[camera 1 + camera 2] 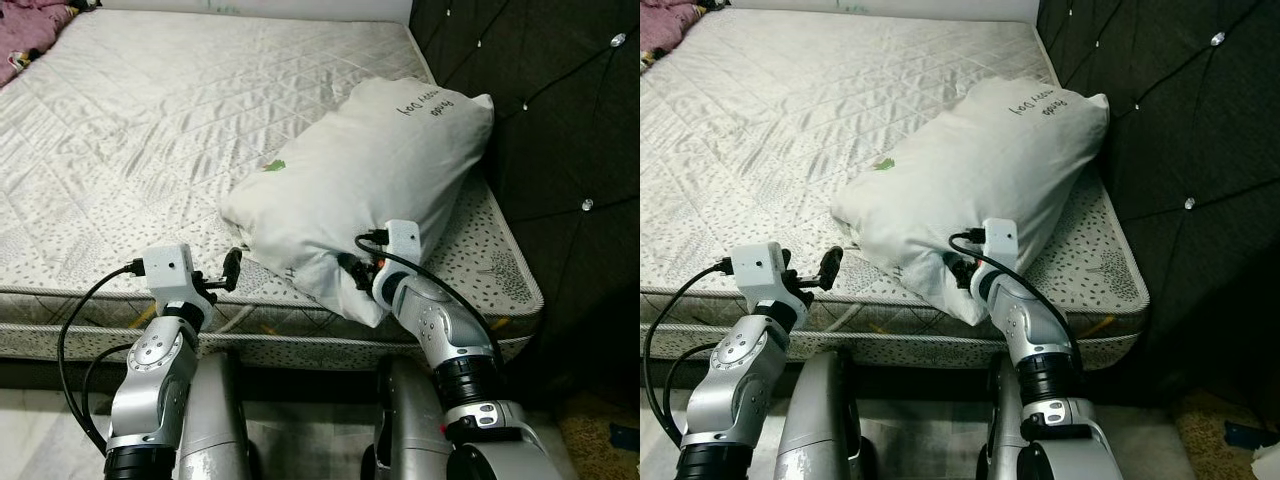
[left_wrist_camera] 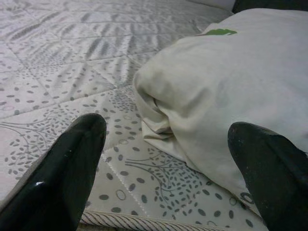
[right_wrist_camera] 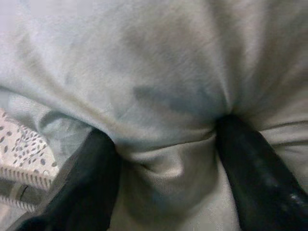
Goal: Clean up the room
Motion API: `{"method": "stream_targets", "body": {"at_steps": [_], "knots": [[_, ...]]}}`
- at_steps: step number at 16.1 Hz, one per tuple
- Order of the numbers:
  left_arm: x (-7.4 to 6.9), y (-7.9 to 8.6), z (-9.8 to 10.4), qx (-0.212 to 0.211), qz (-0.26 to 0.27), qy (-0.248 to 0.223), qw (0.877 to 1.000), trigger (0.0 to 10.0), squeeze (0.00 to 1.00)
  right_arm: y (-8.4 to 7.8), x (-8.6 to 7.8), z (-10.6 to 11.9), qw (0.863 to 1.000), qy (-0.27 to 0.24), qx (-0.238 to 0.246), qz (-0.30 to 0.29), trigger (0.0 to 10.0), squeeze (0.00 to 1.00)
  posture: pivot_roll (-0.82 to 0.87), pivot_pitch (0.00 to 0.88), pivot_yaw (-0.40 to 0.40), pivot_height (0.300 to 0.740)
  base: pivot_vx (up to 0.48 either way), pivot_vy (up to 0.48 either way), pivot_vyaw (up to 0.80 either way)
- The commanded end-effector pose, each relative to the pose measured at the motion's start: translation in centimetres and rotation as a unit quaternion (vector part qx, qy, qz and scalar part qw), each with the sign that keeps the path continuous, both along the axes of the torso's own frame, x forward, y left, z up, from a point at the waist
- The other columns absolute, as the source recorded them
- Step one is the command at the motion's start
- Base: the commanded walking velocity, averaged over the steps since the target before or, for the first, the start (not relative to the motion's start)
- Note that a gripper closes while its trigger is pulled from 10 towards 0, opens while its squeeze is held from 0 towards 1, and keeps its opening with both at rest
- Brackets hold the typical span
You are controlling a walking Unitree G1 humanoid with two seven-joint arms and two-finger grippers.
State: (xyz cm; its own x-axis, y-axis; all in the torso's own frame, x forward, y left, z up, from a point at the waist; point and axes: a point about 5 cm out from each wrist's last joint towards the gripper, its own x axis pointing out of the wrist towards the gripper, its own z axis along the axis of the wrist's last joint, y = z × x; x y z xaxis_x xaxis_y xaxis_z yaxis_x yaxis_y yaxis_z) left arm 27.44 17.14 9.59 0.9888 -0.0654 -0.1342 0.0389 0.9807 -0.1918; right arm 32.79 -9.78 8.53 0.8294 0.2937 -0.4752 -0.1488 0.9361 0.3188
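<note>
bed: bare quilted mattress | right: dark tufted headboard | floor: pale

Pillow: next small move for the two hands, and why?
Probably lift with the right hand alone and keep the left hand still by the pillow corner: its fingers sit open just short of it on the mattress, while the right hand already pinches the near edge.

Right gripper fingertips buried in pillow fabric. Pink cloth cut by frame edge. Pillow's lettering partly readable.
</note>
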Motion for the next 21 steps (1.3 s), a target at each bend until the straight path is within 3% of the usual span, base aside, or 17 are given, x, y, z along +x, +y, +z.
{"method": "stream_targets", "body": {"at_steps": [1, 8, 11, 14, 17, 20, 21], "knots": [[0.1, -0.1, 0.2, 0.003, -0.008, 0.000, 1.000, 10.0, 0.00, -0.4, -0.3, -1.2, 0.999, 0.032, -0.013, -0.019, 0.0, 0.00, 0.09, 0.000, -0.002, 0.507, 0.000, 0.000, 0.00], [0.2, -0.2, 0.2, 0.003, -0.007, 0.000, 1.000, 10.0, 0.00, -1.9, 0.7, -0.6, 0.996, -0.001, -0.047, -0.072, 0.0, 0.00, 0.09, 0.000, 0.000, 0.507, 0.000, 0.000, 0.00], [0.4, 0.0, 0.2, 0.005, -0.003, -0.001, 1.000, 10.0, 0.00, -6.5, 2.7, 1.2, 0.987, -0.047, -0.105, -0.110, 0.0, 0.00, 0.08, 0.000, -0.002, 0.507, 0.000, 0.000, 0.00], [0.7, -0.2, 0.2, 0.003, -0.003, -0.003, 1.000, 10.0, 0.00, -13.8, 4.4, 4.6, 0.963, -0.092, -0.174, -0.184, 0.0, 0.00, 0.07, 0.000, -0.003, 0.507, 0.000, 0.000, 0.00], [1.0, -0.3, 0.2, 0.002, -0.004, -0.005, 1.000, 10.0, 0.00, -17.8, 4.9, 7.6, 0.944, -0.121, -0.203, -0.230, 0.0, 0.00, 0.06, 0.000, 0.002, 0.507, 0.000, 0.000, 0.00], [1.2, -0.3, 0.2, 0.008, -0.003, -0.006, 1.000, 10.0, 0.00, -22.8, 4.4, 12.1, 0.913, -0.164, -0.232, -0.294, 0.0, 0.00, 0.05, 0.000, 0.008, 0.507, 0.000, 0.000, 0.00], [1.2, -0.3, 0.2, 0.008, -0.003, -0.006, 1.000, 10.0, 0.00, -23.5, 4.2, 12.6, 0.909, -0.168, -0.238, -0.300, 0.0, 0.00, 0.04, 0.000, 0.007, 0.507, 0.000, 0.000, 0.00]]}}
